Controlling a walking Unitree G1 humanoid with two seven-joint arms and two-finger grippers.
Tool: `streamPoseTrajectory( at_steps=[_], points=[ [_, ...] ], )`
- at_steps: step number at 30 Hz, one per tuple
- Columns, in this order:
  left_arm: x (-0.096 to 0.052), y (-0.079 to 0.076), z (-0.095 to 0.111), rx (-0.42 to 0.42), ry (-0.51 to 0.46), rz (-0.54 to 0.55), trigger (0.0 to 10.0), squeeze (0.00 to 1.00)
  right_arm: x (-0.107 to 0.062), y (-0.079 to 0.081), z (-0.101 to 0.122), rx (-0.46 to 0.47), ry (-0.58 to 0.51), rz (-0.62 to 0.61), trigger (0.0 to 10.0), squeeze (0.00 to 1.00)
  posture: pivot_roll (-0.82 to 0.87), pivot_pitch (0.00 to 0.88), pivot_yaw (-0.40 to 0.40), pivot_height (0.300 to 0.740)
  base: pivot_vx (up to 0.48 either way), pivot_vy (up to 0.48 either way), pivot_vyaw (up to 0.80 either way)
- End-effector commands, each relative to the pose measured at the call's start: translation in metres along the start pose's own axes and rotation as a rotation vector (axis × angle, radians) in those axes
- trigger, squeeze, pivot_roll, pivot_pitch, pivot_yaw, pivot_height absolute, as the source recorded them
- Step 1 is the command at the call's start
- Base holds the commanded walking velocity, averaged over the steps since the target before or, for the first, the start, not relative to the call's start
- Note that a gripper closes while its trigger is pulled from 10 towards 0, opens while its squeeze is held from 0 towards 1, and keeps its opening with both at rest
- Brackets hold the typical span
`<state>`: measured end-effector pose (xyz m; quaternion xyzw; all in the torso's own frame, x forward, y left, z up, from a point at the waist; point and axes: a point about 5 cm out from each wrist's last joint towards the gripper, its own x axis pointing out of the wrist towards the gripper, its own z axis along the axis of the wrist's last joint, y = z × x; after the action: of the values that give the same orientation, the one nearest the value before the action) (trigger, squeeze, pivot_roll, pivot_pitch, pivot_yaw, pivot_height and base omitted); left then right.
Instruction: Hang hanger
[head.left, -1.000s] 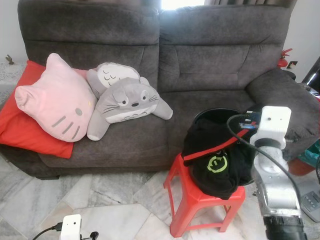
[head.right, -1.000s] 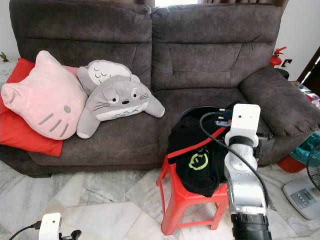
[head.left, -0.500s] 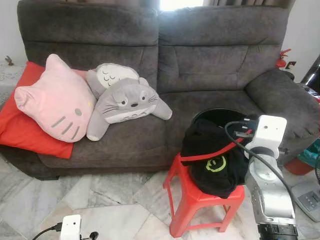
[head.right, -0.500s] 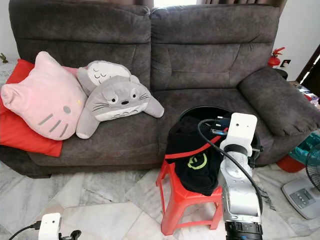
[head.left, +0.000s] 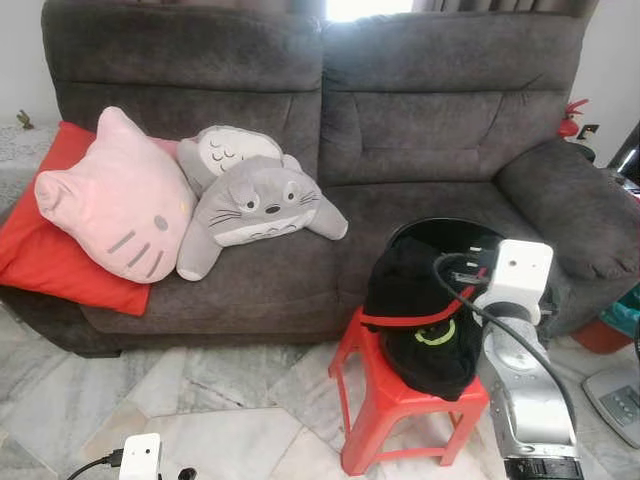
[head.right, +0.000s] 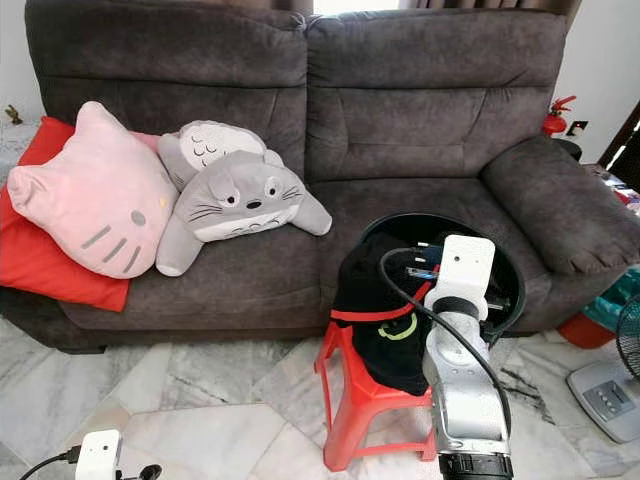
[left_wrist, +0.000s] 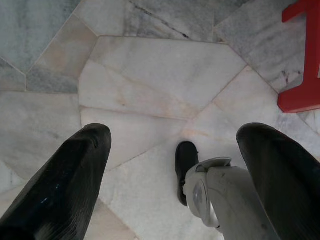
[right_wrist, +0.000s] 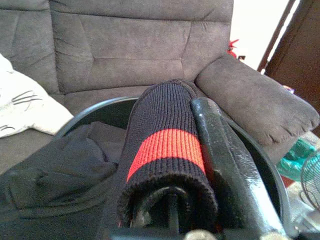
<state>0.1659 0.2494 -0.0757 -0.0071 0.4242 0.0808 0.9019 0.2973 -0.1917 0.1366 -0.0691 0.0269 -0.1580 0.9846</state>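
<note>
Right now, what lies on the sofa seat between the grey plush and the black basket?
Only bare sofa seat cushion lies between the grey plush and the black basket, as the left eye view shows.

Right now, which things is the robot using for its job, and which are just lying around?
Part of the job:
- black knitted garment with a red stripe, on the red plastic stool
- right gripper, shut on that garment

Just lying about:
- pink cat-face cushion
- grey plush toy
- red flat cushion
- dark grey fabric sofa
</note>
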Motion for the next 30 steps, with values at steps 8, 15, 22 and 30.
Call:
streamPoseTrajectory(
  at_steps=[8, 15, 22, 30],
  points=[
    [-0.0024, 0.0011, -0.0075, 0.018, 0.016, -0.010, 10.0, 0.00, 0.0019, -0.0077, 0.0080, -0.021, -0.040, -0.014, 10.0, 0.00, -0.03, 0.000, -0.043, 0.716, 0.000, 0.000, 0.00],
    [-0.0026, 0.0006, -0.0085, 0.013, 0.016, -0.009, 10.0, 0.00, 0.0040, -0.0068, 0.0086, -0.026, -0.043, -0.014, 10.0, 0.00, -0.03, 0.000, -0.046, 0.716, 0.000, 0.000, 0.00],
    [-0.0027, 0.0007, -0.0086, 0.011, 0.014, -0.010, 10.0, 0.00, 0.0033, -0.0055, 0.0094, -0.037, -0.050, -0.004, 10.0, 0.00, -0.03, 0.000, -0.046, 0.716, 0.000, 0.000, 0.00],
    [-0.0025, 0.0010, -0.0072, 0.007, 0.008, -0.011, 10.0, 0.00, 0.0050, -0.0067, 0.0097, -0.054, -0.050, -0.015, 10.0, 0.00, -0.03, 0.000, -0.047, 0.716, -0.163, 0.000, 0.00]
  ],
)
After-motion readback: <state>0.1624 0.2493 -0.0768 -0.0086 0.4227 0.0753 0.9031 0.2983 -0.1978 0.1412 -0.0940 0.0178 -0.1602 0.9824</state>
